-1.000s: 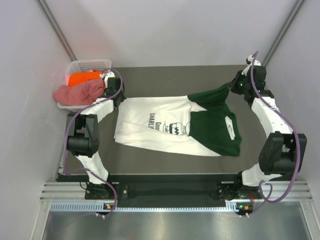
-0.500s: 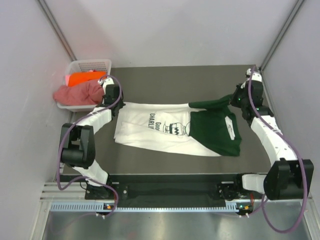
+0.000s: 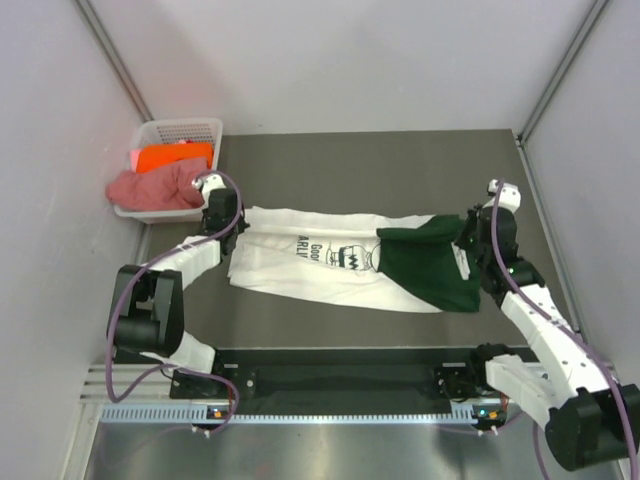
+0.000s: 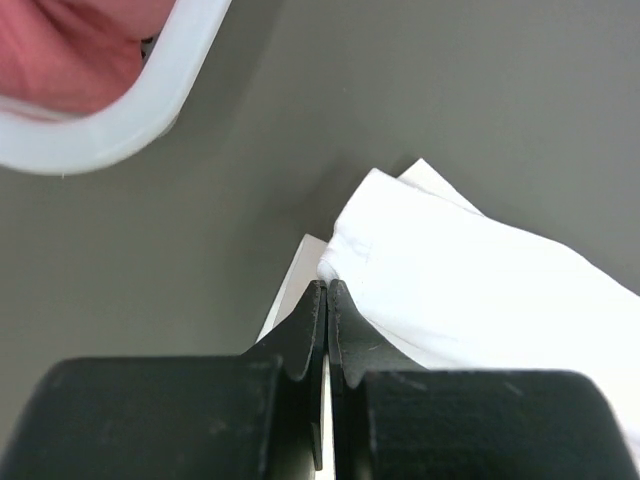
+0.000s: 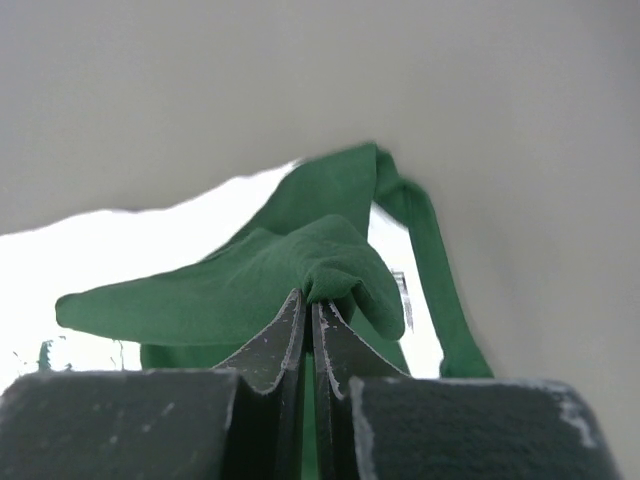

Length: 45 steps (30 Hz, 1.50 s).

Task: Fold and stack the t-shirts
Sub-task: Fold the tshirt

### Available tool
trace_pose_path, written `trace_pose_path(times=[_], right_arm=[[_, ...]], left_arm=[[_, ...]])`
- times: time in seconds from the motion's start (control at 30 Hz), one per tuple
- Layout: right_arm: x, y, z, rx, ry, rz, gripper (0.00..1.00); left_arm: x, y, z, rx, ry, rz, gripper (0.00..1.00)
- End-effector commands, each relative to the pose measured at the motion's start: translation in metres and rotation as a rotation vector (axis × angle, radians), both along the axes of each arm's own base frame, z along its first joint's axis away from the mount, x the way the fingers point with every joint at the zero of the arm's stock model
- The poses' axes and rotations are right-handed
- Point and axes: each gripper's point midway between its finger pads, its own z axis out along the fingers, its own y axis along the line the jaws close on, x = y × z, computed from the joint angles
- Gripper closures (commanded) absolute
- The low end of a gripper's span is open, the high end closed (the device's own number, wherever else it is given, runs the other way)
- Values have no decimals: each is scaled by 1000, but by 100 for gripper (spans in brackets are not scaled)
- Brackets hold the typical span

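Note:
The white t-shirt with dark green sleeves and black print (image 3: 330,262) lies across the middle of the table, its far edge lifted and folded toward the front. My left gripper (image 3: 228,222) is shut on its white left corner (image 4: 400,270). My right gripper (image 3: 468,228) is shut on the dark green cloth (image 5: 330,265) at the right end. The green part (image 3: 430,265) drapes over the shirt's right side. An orange t-shirt (image 3: 172,157) and a dusty pink t-shirt (image 3: 155,186) sit in the basket at the far left.
The white lattice basket (image 3: 185,128) stands at the table's far left corner; its rim (image 4: 130,110) shows in the left wrist view close to my left gripper. Grey walls stand on the left, right and back. The dark table (image 3: 360,160) extends behind the shirt.
Both grippers have moved toward the front, pulling the shirt's far edge over itself. The shirt now looks narrower and the green part lies folded over the right side.

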Motion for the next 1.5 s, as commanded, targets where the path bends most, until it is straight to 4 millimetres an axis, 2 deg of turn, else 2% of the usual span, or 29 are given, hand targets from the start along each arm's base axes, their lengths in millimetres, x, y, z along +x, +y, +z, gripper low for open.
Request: trace_pose_path(times=[0.0, 0.03, 0.07, 0.13, 0.17, 0.23, 0.37, 0.43, 0.5, 0.57, 0.67, 0.7, 0.73, 0.77, 0.8, 0.93, 1.0, 1.03, 1.07, 1.1, 1.13, 1.17, 1.2, 1.23, 1.27, 1.3, 1.33, 1.43, 1.47], right_arm=[[-12, -7, -2, 2, -42, -82, 100], [-17, -7, 0, 13, -63, -85, 100], [-22, -7, -12, 15, -46, -88, 100], [-31, -8, -12, 52, -65, -108, 100], [-36, -8, -20, 59, -52, -107, 100], [-43, -7, -17, 91, -79, -112, 100], [-60, -4, -41, 119, -31, -97, 100], [-66, 3, -44, 166, -30, -68, 100], [-74, 11, -58, 196, 1, -37, 100], [-81, 14, -57, 238, -22, -25, 99], [-90, 14, -47, 297, -81, -32, 81], [-92, 13, -45, 300, -95, -33, 73], [-94, 11, -37, 313, -137, -36, 59], [-95, 9, -35, 317, -154, -45, 36], [-95, 7, -33, 312, -174, -51, 29], [-85, 10, -8, 264, -236, 2, 28], [-78, 19, -4, 214, -199, 66, 36], [-69, 25, -3, 194, -147, 86, 38], [-62, 29, 0, 162, -134, 122, 39], [-57, 37, 0, 159, -104, 159, 40], [-49, 41, -14, 142, -30, 167, 41], [-41, 46, -4, 131, -33, 194, 42], [-37, 51, -4, 129, -15, 220, 43], [-30, 55, -16, 122, 42, 229, 43], [-24, 58, -11, 119, 39, 241, 42], [-19, 63, -25, 116, 99, 264, 41], [-13, 65, -22, 113, 109, 268, 42], [-2, 69, -43, 111, 194, 267, 42], [2, 70, -44, 115, 197, 265, 43]], left_arm=[[6, -2, 22, -42, -114, 22, 100], [5, -3, 19, -51, -113, 18, 100], [1, -2, 14, -56, -107, 24, 100], [-1, -3, 12, -80, -121, 35, 100], [-6, -3, 6, -82, -112, 40, 100], [-9, -3, 6, -99, -128, 50, 100], [-19, -1, -1, -121, -132, 73, 100], [-21, -1, -4, -130, -131, 75, 100], [-25, -1, -7, -141, -116, 85, 100], [-29, -1, -10, -142, -107, 86, 97], [-34, 3, -1, -147, -135, 111, 76], [-35, 6, 1, -145, -140, 131, 64], [-37, 7, 3, -146, -147, 138, 57], [-37, 10, 12, -142, -164, 151, 51], [-41, 15, 12, -139, -156, 184, 41], [-38, 12, 40, -138, -187, 159, 41], [-35, 5, 49, -144, -187, 125, 42], [-32, -1, 59, -155, -185, 100, 43], [-29, -7, 59, -153, -164, 72, 43], [-27, -18, 62, -155, -152, 31, 43], [-23, -26, 68, -158, -155, 4, 43], [-21, -34, 65, -151, -96, -26, 43], [-20, -46, 65, -149, -77, -58, 44], [-19, -52, 65, -141, -61, -78, 44], [-16, -65, 67, -139, -45, -120, 44], [-16, -71, 67, -139, -33, -137, 44], [-14, -78, 70, -146, -36, -159, 44], [-17, -111, 63, -201, 1, -257, 45], [-17, -124, 59, -216, 16, -282, 46]])
